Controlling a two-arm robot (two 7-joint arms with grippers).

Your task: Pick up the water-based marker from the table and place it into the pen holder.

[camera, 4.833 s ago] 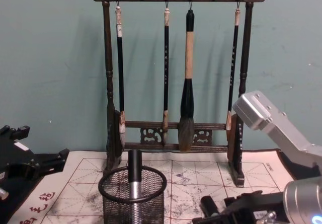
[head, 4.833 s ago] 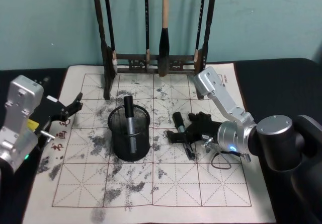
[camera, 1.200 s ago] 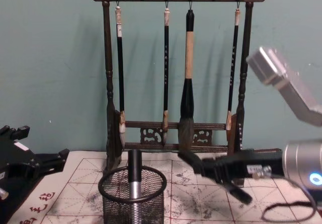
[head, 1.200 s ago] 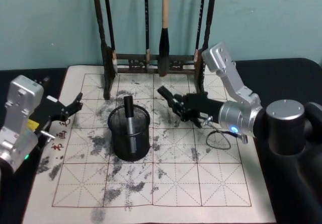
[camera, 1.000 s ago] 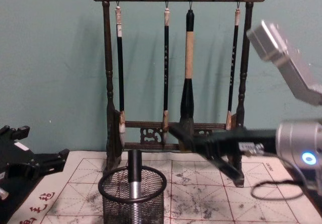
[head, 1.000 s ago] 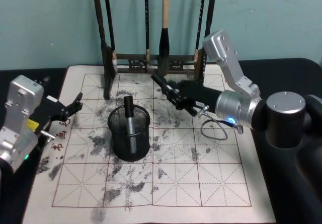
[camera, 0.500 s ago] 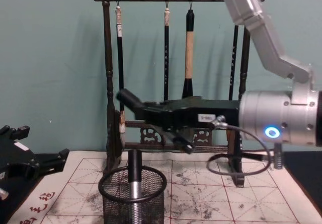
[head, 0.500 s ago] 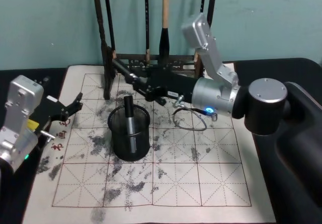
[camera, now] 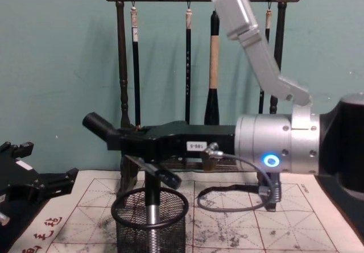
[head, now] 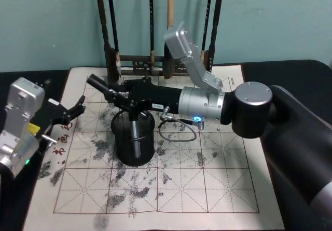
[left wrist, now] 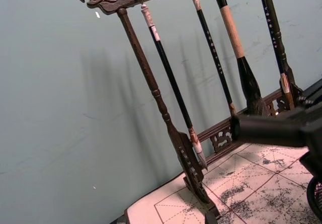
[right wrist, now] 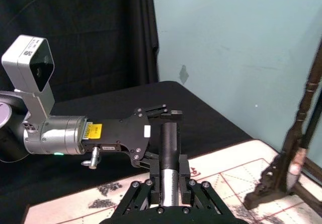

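My right gripper (head: 120, 95) is shut on the water-based marker (head: 98, 84), a dark stick held tilted with its upper end pointing to the left. In the chest view the marker (camera: 95, 123) slants down to the right, its lower end just above the rim of the black mesh pen holder (camera: 149, 210). The pen holder (head: 134, 143) stands on the cream mat of the table (head: 218, 189). In the right wrist view the marker (right wrist: 169, 143) sits between the fingers. My left gripper (head: 71, 111) rests open at the mat's left edge, with nothing in it.
Another marker (head: 134, 130) stands upright inside the pen holder. The tall wooden brush rack (head: 155, 60) with several hanging brushes stands close behind the holder. A black cable loop (head: 176, 133) hangs from my right wrist over the mat.
My right gripper has carried the marker leftwards from in front of the rack to just above the pen holder. The left arm has not moved.
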